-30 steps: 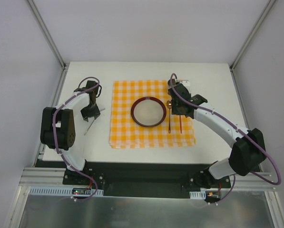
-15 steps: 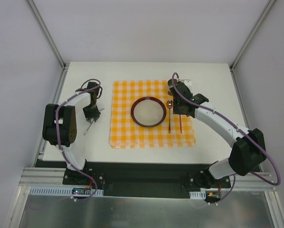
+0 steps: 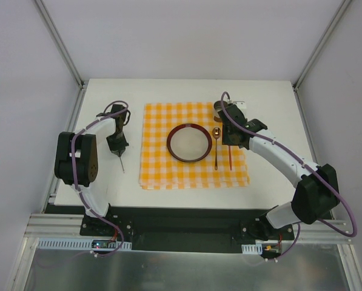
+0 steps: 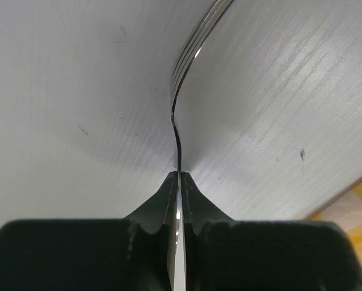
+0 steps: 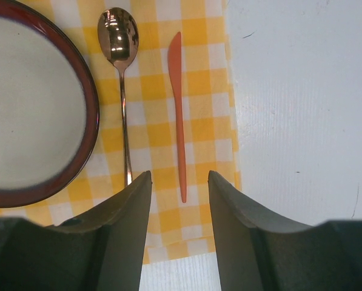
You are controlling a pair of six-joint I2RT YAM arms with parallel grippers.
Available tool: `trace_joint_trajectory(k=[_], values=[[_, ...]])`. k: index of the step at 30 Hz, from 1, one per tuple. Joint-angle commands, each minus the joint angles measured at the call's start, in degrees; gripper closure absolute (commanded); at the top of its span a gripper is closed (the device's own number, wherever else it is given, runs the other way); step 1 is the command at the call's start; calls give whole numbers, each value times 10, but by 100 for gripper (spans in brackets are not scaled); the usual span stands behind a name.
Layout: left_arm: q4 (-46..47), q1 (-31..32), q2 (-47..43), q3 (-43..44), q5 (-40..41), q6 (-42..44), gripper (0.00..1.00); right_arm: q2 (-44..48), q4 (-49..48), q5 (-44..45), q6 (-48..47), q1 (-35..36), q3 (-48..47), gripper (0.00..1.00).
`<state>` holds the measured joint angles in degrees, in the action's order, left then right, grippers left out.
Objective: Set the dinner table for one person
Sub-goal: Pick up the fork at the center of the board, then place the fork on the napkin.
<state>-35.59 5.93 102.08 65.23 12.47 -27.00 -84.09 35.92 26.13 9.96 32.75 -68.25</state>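
We show the left gripper (image 4: 178, 182) clenched on a silver fork (image 4: 179, 103), its two dark fingertips (image 4: 162, 193) pressed against the thin metal, which the left wrist view shows edge-on with the grooved tines at the far end. In the top view the left gripper (image 3: 118, 144) stands well to the left of the plate (image 3: 168, 144), beyond the left edge of the checkered mat (image 3: 156, 173), and the fork (image 3: 121, 162) runs from it toward the near edge of the dinner table (image 3: 271, 103). We cannot tell whether the fork touches the white surface (image 4: 77, 79) below it. The right gripper (image 5: 179, 179) is released, its jaws parted with nothing between them. In the top view it (image 3: 229, 136) hangs above the mat, just to the right of the plate. Its wrist view looks down on a polished spoon (image 5: 121, 73) lying just beside the plate's dark red rim (image 5: 91, 109). An orange knife (image 5: 179, 109) lies one step farther right of the plate, parallel to the spoon and apart from it, and both rest on the orange-and-white mat (image 5: 199, 60). The plate sits on the mat, and the dinner table (image 5: 290, 121) extends bare and white past the mat's right edge.
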Motion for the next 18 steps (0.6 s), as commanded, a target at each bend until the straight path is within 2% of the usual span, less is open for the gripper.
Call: trace_joint_trajectory(k=[1, 18], values=[[11, 0, -12, 2, -47, 2, 100, -4, 9, -2, -3, -1, -12, 55], [12, 79, -76, 34, -97, 6, 100, -12, 6, -10, 6, -2, -4, 55]])
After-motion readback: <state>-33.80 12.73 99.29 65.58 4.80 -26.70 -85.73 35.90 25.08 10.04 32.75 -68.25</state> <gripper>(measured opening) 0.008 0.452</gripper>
